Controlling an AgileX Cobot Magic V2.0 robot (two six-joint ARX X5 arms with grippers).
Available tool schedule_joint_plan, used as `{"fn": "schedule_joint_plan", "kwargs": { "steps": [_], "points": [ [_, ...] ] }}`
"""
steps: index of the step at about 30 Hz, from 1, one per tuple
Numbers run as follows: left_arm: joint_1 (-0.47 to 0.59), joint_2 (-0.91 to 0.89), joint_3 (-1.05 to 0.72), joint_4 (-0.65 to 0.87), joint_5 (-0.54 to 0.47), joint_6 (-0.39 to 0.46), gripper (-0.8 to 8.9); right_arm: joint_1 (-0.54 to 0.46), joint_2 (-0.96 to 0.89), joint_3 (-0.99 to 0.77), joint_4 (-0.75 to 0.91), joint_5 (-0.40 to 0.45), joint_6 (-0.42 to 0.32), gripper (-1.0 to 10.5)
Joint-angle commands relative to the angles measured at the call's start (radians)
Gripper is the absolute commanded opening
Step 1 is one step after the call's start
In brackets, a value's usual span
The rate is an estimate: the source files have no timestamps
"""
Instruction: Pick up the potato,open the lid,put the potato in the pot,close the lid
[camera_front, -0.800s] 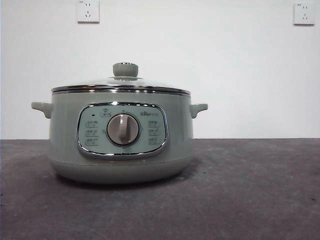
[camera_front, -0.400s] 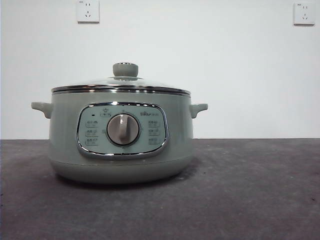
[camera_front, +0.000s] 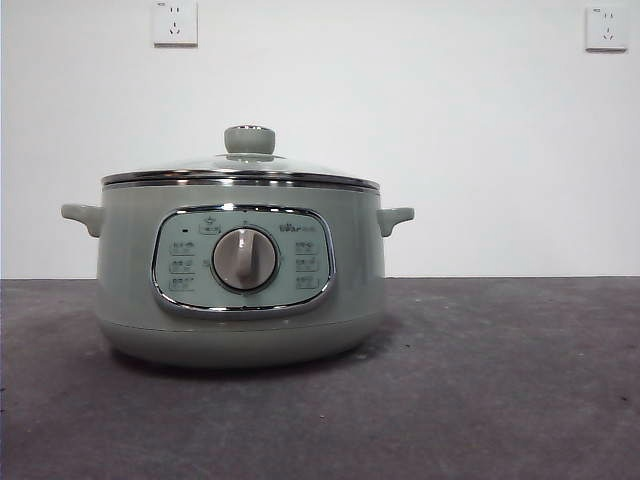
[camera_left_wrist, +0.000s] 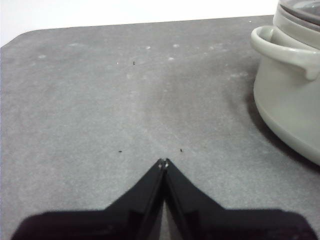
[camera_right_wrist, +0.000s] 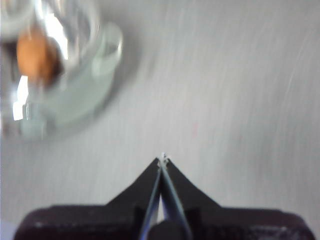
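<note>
The potato (camera_right_wrist: 34, 54) is lying inside the pot (camera_front: 240, 290), showing in the blurred right wrist view as an orange-brown oval seen through the glass; from the front it is hidden behind the pot's wall. The lid (camera_front: 240, 168) is sitting flat on the pot's chrome rim, its pale green knob (camera_front: 249, 139) standing upright at the centre. The pot is resting on the dark grey table (camera_front: 500, 400), its control panel (camera_front: 243, 262) and central dial (camera_front: 244, 259) facing the front camera, and one small side handle is sticking out on each side.

The left gripper (camera_left_wrist: 163, 162) is hovering over bare table with its jaws pressed together at the tips and nothing between them; the pot's handle (camera_left_wrist: 285, 47) and curved wall are showing near it, apart from the jaws. The right gripper (camera_right_wrist: 163, 159) is also hanging above the table with its jaws closed to a point and nothing held, well apart from the pot. Neither arm is showing in the front view. Two wall sockets (camera_front: 175, 22) are sitting high on the white wall (camera_front: 450, 150) behind.
</note>
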Motion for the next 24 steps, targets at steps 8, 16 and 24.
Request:
{"fn": "schedule_joint_plan", "kwargs": {
  "steps": [8,16,24],
  "points": [
    [0.002,0.035,-0.011,0.005,0.001,-0.006,-0.03,-0.304,-0.486,-0.683,0.563,-0.014,-0.064,0.0],
    [0.002,0.049,-0.011,0.005,0.000,-0.006,-0.03,-0.431,-0.767,-1.144,0.832,-0.014,-0.063,0.0],
    [0.002,0.049,-0.011,0.007,0.001,-0.006,-0.03,-0.471,-0.851,-1.254,0.919,-0.024,-0.100,0.0]
  ]
}}
